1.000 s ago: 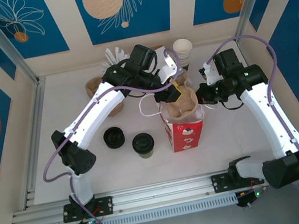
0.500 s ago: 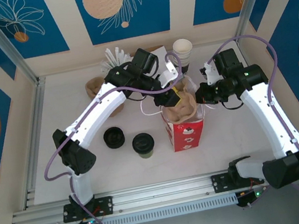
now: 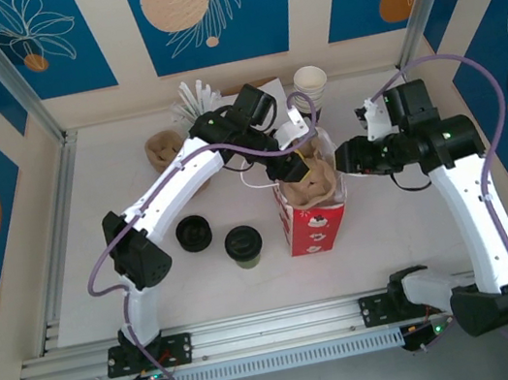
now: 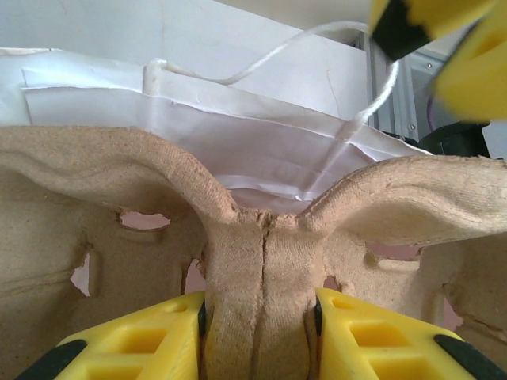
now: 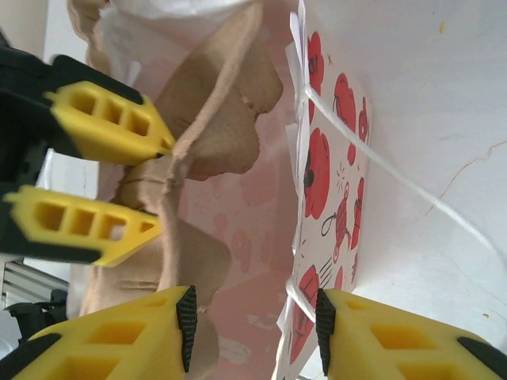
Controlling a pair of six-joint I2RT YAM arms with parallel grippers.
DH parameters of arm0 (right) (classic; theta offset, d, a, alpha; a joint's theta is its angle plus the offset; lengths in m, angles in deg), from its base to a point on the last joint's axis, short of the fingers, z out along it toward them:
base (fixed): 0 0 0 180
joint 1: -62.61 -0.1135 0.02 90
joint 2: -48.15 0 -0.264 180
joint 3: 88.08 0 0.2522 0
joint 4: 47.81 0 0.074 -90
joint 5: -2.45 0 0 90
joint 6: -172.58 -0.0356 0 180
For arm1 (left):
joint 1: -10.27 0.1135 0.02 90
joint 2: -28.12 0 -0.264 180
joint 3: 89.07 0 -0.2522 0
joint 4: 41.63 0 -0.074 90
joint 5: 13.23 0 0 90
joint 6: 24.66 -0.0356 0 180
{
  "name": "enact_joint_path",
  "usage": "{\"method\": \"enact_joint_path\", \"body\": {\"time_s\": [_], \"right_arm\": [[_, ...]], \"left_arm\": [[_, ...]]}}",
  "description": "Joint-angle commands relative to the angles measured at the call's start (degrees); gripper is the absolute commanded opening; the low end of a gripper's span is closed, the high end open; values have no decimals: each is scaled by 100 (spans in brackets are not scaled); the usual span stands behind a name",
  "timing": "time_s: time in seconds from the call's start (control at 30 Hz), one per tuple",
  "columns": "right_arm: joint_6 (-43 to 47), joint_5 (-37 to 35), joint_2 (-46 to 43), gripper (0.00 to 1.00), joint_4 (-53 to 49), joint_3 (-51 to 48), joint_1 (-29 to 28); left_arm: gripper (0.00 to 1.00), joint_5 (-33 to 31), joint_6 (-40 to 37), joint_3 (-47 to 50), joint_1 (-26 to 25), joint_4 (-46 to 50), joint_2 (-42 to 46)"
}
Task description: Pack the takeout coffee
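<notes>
Takeout coffee (image 3: 243,244) stands upright on the bench (image 3: 400,233) in the lower middle of the top view. It is outside the red bag (image 3: 317,223), a little to the left of it, with its black lid on. A loose black lid (image 3: 193,232) lies just left of the cup, apart from it.

The bag stands open near the centre, and a brown pulp cup carrier (image 3: 316,179) sits in its mouth. The left tool (image 3: 298,158) reaches in from the upper left. In the left wrist view its yellow fingers (image 4: 135,344) are pressed against both sides of the carrier's central ridge (image 4: 261,269), pinching it. The right wrist view shows the same grip from the side, with the left tool (image 5: 165,186) closed on the thin ridge.

The right tool (image 3: 342,163) is at the bag's right rim. In its own view the right tool (image 5: 253,324) is spread, the bag's printed wall (image 5: 317,182) standing between the two pads, nearer the right-hand one. A white string handle (image 5: 396,174) trails from that wall across the bench.

At the top of the top view stand a stack of white cups (image 3: 311,81), a bundle of white sticks (image 3: 193,97) and a second brown carrier (image 3: 163,149).
</notes>
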Motion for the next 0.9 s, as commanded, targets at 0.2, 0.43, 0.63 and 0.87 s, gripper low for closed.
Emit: {"method": "enact_joint_path", "body": {"time_s": [0.2, 0.43, 0.63, 0.87], "right_arm": [[-392, 741, -481, 46, -658, 328, 309], [-1015, 1208, -1035, 46, -341, -507, 285], [-1512, 1133, -1441, 43, -20, -1274, 205], [-1960, 1181, -1554, 45, 128, -1596, 112]], "left_arm": [[35, -85, -33, -244, 36, 110, -222], [35, -102, 102, -367, 61, 121, -355], [35, -63, 320, -385, 92, 18, -375], [35, -90, 476, -381, 122, -11, -380]]}}
